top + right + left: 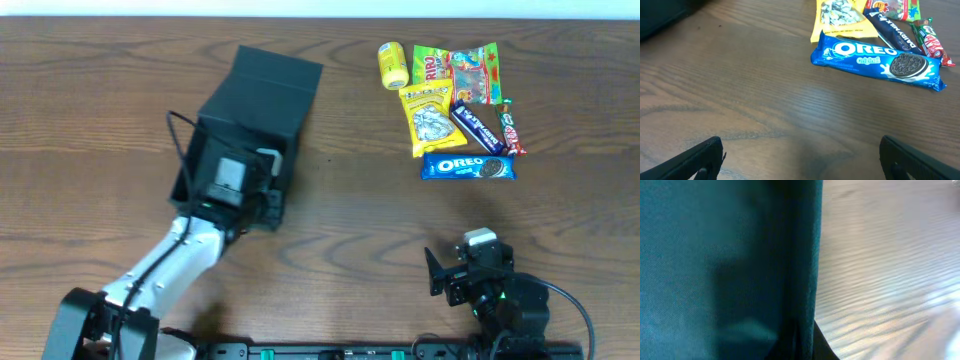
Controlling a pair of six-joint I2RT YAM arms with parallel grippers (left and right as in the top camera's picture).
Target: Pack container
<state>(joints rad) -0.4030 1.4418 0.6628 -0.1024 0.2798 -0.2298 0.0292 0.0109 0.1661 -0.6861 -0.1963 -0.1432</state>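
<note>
My left tool [262, 172], shut on a wall of the container [262, 88] left of bench centre, should, I judge, steady it without crushing cardboard while my right tool [466, 262], open at the near edge, fetches the Oreo packet [468, 166].

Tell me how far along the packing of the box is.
Barely started. Done: the container stands with its lid flap open. In hand: the left tool is shut at its right wall, apparently pinching it. Left: everything else; the Oreo pack and the other snacks all lie on the table, and the right tool sits open and empty.
</note>
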